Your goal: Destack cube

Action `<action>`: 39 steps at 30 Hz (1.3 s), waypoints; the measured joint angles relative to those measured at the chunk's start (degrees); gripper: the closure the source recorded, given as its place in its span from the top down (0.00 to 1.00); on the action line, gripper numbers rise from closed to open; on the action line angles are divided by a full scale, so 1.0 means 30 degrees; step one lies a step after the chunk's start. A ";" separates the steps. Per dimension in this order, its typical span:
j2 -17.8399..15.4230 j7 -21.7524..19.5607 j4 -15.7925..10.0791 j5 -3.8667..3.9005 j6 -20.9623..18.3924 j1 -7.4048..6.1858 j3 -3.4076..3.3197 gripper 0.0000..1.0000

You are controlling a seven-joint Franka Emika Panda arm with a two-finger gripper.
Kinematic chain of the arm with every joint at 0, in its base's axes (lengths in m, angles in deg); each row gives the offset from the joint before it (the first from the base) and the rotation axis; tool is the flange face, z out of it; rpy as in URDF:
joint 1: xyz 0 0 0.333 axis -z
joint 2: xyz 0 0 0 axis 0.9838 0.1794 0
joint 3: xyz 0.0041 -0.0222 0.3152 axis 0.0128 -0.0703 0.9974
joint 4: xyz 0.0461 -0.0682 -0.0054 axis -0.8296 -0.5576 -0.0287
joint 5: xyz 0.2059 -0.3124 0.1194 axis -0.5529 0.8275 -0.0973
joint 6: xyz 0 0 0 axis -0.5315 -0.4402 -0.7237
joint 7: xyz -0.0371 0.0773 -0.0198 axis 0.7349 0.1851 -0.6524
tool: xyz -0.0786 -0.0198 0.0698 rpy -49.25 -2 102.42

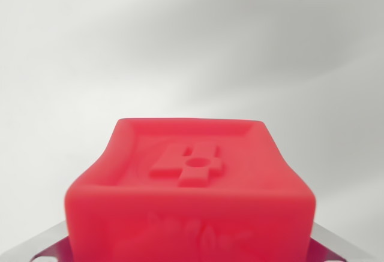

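Observation:
A red cube (191,178) fills the lower half of the wrist view, very close to the camera. Its top face has a raised rim and an embossed cross-like mark with a round hole. Its near face carries faint raised lettering. Metal fingers (42,245) show at the bottom left and bottom right, pressed against the cube's two sides. My gripper (191,250) is shut on this cube. No second cube is visible; anything beneath the red cube is hidden by it.
Behind the cube there is only a blurred white-grey surface with soft shadows. No edges, containers or other objects show in this view.

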 joint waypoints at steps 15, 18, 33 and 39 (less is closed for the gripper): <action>0.0663 -0.1358 0.0808 -0.0270 -0.0156 0.0185 -0.0425 0.00; 0.0812 -0.1632 0.0972 -0.0343 -0.0194 0.0219 -0.0519 0.00; 0.1420 -0.2825 0.1738 -0.0582 -0.0364 0.0413 -0.0874 0.00; 0.2084 -0.2839 0.1778 -0.0705 0.0126 0.0444 -0.0861 0.00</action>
